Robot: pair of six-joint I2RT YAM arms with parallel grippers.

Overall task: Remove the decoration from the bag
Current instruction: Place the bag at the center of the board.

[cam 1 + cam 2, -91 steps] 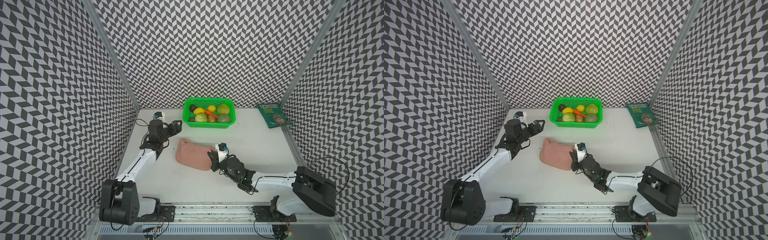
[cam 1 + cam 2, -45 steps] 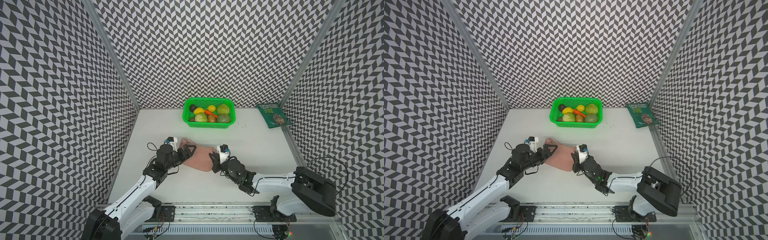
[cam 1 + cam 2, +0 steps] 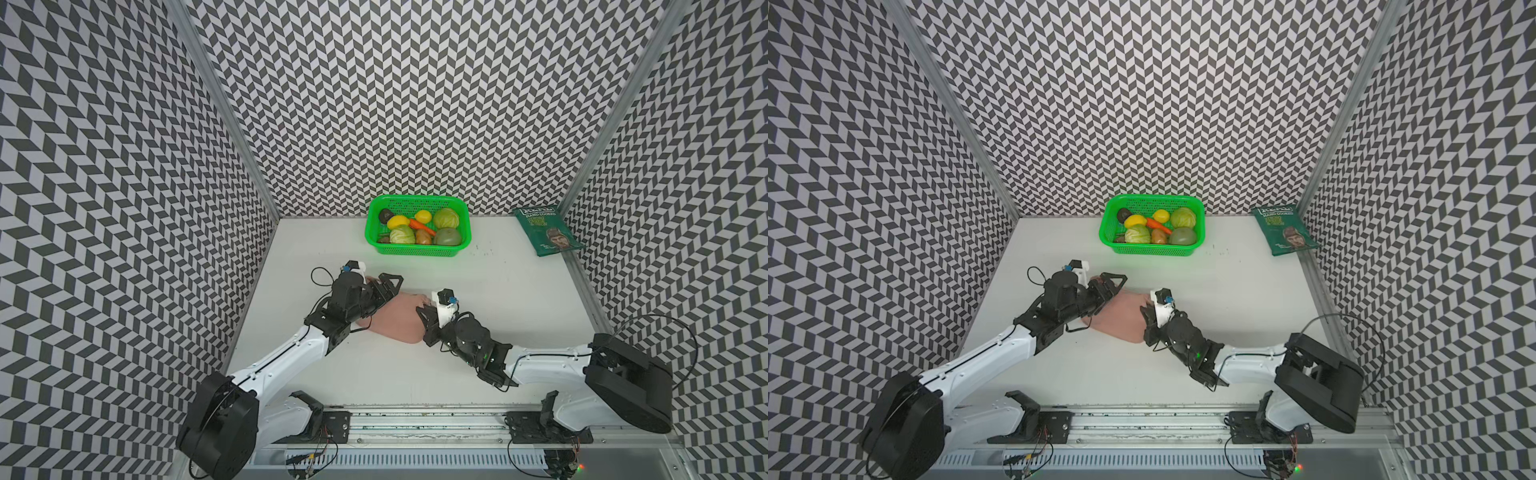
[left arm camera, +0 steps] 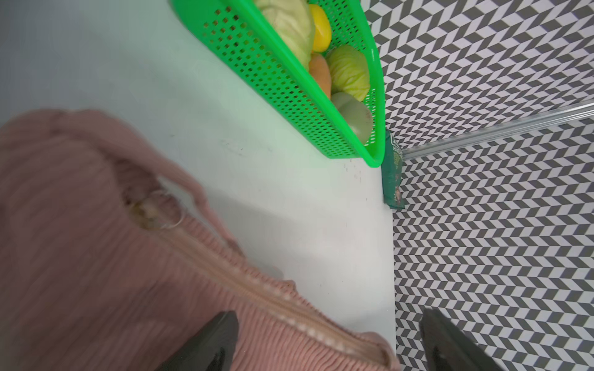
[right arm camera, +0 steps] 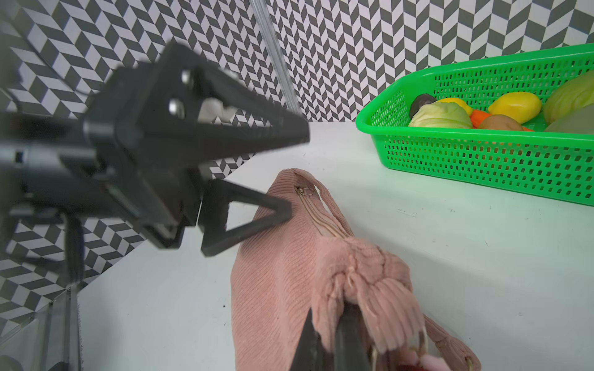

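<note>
Tabletop cell seen from above. The left gripper has its jaws apart across the 9 o'clock end of the bag. In the right wrist view one finger reaches the fabric beside the zip ring, contact uncertain, while its partner stands clear above. The bag, a pink ribbed pouch, lies at the centre of the table, its zipper on the edge facing 12 o'clock. The green basket of toy vegetables sits at 12 o'clock by the back wall, well apart from the bag. The right gripper is clamped on a bunched fold of fabric at the bag's 3 o'clock end. The decoration cannot be made out with certainty: a gold-toned ring and a pale pinkish scrap show at that clamped end, cut by the frame edge. The crisp packet lies flat at 2 o'clock.
</note>
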